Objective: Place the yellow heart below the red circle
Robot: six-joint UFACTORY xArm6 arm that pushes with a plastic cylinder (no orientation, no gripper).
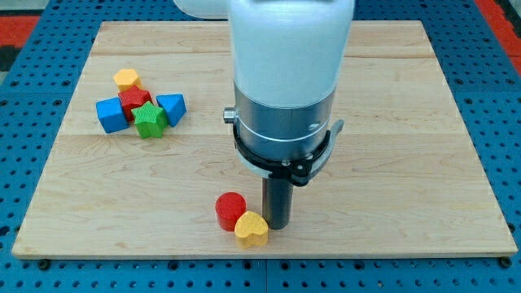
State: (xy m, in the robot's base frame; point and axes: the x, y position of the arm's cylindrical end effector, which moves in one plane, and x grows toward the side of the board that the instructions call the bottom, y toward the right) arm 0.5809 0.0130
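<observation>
- Step in hand, in our judgement: the closing push. The yellow heart-shaped block (251, 229) lies near the view's bottom edge of the pale wooden bench (407, 163), touching the red round block (230, 210) at that block's lower right.
- My tip (277, 225) stands on the bench just beside the heart's right side, apparently touching it.
- Jaws: we find none on this arm, only a dark rod, so nothing is grasped.
- Next move, we judge: a short nudge toward the view's left, seating the heart squarely under the circle without disturbing the circle.
- Containers: none in view.
- A separate cluster lies at the view's upper left: a second yellow block (126, 79), a red block (133, 100), a green star-shaped block (150, 120) and two blue blocks (112, 114) (172, 107).
</observation>
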